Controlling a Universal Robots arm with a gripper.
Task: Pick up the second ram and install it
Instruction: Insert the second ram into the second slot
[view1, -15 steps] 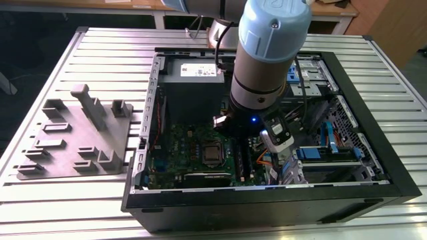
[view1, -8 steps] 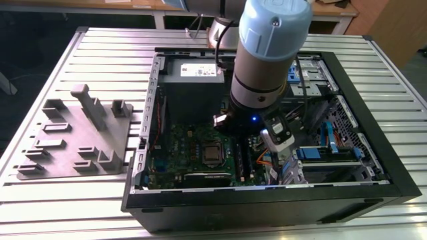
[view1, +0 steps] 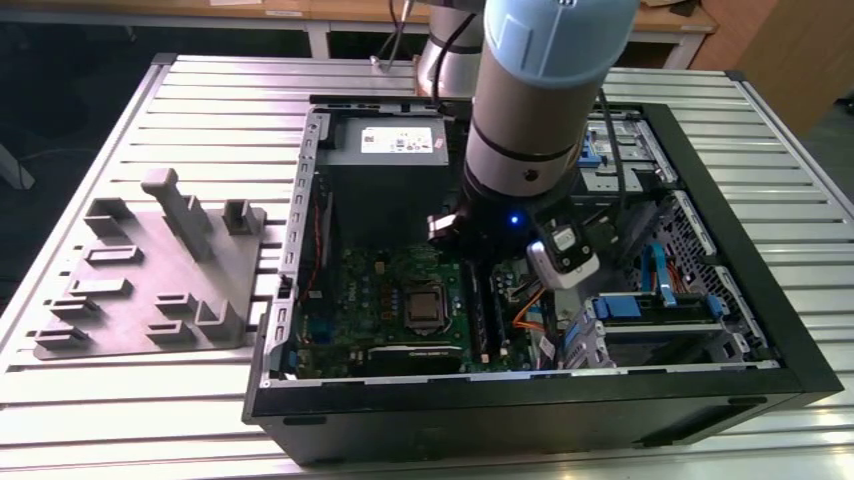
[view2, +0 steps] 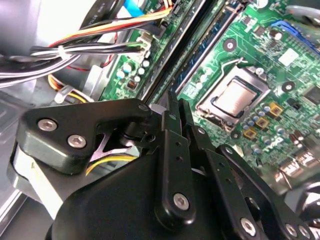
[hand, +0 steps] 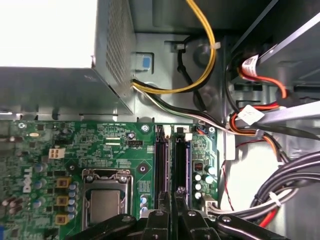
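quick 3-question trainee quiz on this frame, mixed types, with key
1. True or false: the gripper is over the motherboard, inside the open PC case.
2. The grey fixture lies on which side of the case in the exterior view? A) left B) right
3. Fill in: the RAM slots lie between the CPU socket and the ____ edge of the motherboard.

Key: 1 true; 2 A; 3 cable-side

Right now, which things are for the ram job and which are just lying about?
For the job: tool, dark ram stick, green motherboard.
Just lying about: grey parts stand, power supply box, yellow cable, processor.
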